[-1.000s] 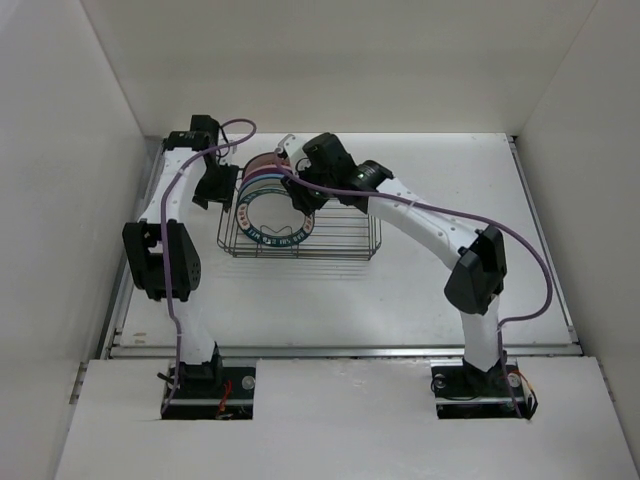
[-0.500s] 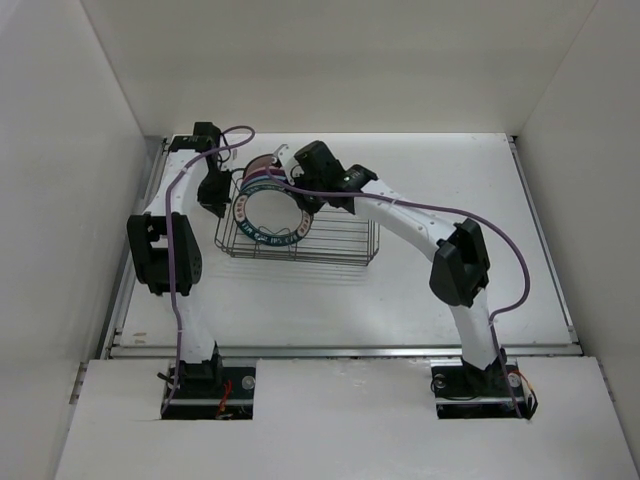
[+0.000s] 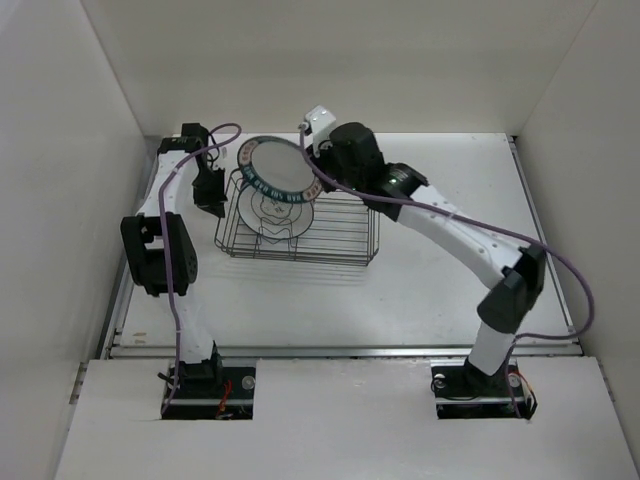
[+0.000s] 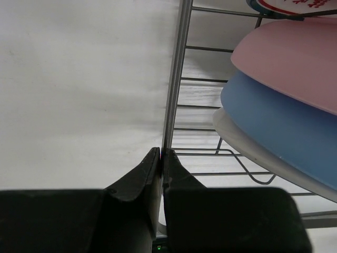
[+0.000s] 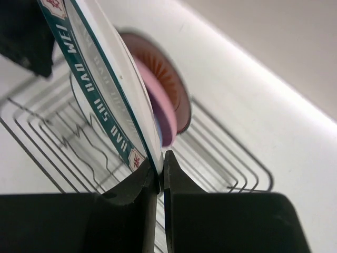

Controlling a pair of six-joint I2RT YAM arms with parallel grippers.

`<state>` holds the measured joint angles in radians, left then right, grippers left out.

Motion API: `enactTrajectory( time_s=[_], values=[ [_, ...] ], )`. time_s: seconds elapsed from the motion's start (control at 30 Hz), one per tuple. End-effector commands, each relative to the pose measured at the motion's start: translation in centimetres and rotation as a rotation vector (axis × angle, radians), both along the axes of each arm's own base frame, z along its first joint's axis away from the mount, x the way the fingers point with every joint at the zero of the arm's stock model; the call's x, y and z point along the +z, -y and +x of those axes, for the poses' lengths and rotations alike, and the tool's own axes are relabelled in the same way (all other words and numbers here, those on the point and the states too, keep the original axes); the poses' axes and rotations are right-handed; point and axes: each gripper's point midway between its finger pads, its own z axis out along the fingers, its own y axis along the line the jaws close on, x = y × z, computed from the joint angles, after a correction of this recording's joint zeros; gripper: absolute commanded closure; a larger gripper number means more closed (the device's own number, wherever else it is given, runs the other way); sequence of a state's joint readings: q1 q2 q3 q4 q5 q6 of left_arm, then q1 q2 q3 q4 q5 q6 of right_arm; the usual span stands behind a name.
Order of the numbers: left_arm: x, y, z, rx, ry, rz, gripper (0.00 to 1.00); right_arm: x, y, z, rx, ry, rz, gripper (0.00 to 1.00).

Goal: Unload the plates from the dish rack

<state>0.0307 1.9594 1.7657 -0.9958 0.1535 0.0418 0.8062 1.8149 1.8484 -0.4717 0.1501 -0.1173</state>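
Plates stand on edge at the left end of the dish rack in the overhead view. Only one shows whole: the teal-rimmed plate, tilted up over the wires with the right gripper on its rim. The left gripper sits at the rack's left wall, probably to steady the basket.

From the left wrist, that gripper is pinched tight on one upright rack wire. Three plates lean inside, namely a pink plate, a blue plate and a white plate, plus a patterned sliver at the top edge.

From the right wrist, the fingers are clamped on the teal rim. Behind it I count an orange-centred plate and the pink one; the blue and white ones show only in part.
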Motion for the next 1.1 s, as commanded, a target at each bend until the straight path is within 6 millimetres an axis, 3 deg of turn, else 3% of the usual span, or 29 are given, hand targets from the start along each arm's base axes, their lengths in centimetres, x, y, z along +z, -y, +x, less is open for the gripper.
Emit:
enactTrajectory(
  time_s=[0.0,0.03,0.07,0.1,0.2,0.23,0.3,0.33,0.43,0.47,0.53,0.6,0.67,0.7,0.83,1.07],
  values=[
    [-1.8,0.2,-1.8,0.09,-0.09,-0.042,1.0,12.1,2.1,-0.2,-0.096,0.215,0.326,1.0],
    [-2.1,0.0,-1.8,0.092,-0.089,-0.033,1.0,13.7,3.3,-0.6,-0.115,0.224,0.372,1.0],
    [-1.8,0.0,-1.8,0.092,-0.08,-0.033,1.0,13.8,4.1,-0.3,-0.161,0.184,0.435,1.0],
    [-1.8,0.0,-1.8,0.092,-0.079,-0.033,1.0,13.3,6.2,1.0,-0.226,0.159,0.464,1.0],
    [-1.7,-0.3,-2.0,0.101,-0.079,-0.033,1.0,13.0,11.7,2.4,-0.416,0.053,0.659,1.0],
    [-1.7,-0.3,-2.0,0.101,-0.079,-0.033,1.0,10.3,15.4,4.0,-0.519,0.008,0.675,1.0],
    [-1.2,-0.5,-2.2,0.108,-0.068,-0.044,1.0,9.9,19.1,4.1,-0.613,-0.049,0.811,1.0],
    [-1.1,-0.7,-2.2,0.115,-0.068,-0.053,1.0,7.1,22.1,4.8,-0.686,-0.103,0.816,1.0],
    [-1.0,-0.8,-2.6,0.122,-0.075,-0.063,1.0,2.5,25.5,5.1,-0.818,-0.258,0.883,1.0],
    [-0.9,-1.0,-2.6,0.129,-0.075,-0.074,1.0,-1.2,27.3,4.8,-0.861,-0.351,0.889,1.0],
    [-0.8,-1.1,-2.9,0.136,-0.074,-0.083,1.0,-4.0,28.3,4.2,-0.897,-0.442,0.956,1.0],
    [-1.1,-1.4,-3.1,0.155,-0.086,-0.086,1.0,-8.5,29.6,3.5,-0.932,-0.543,0.996,1.0],
    [-1.1,-1.8,-3.1,0.166,-0.085,-0.086,1.0,-11.1,30.4,3.2,-0.975,-0.608,1.037,1.0],
    [-1.1,-1.8,-3.1,0.166,-0.085,-0.086,1.0,-13.8,30.9,2.4,-1.009,-0.674,1.036,1.0],
    [-1.1,-1.6,-3.1,0.164,-0.085,-0.095,1.0,-18.0,31.5,1.7,-1.014,-0.771,1.051,1.0],
    [-1.0,-1.6,-3.3,0.169,-0.093,-0.116,1.0,-23.1,31.9,0.6,-1.0,-0.905,1.023,0.97]
  ],
)
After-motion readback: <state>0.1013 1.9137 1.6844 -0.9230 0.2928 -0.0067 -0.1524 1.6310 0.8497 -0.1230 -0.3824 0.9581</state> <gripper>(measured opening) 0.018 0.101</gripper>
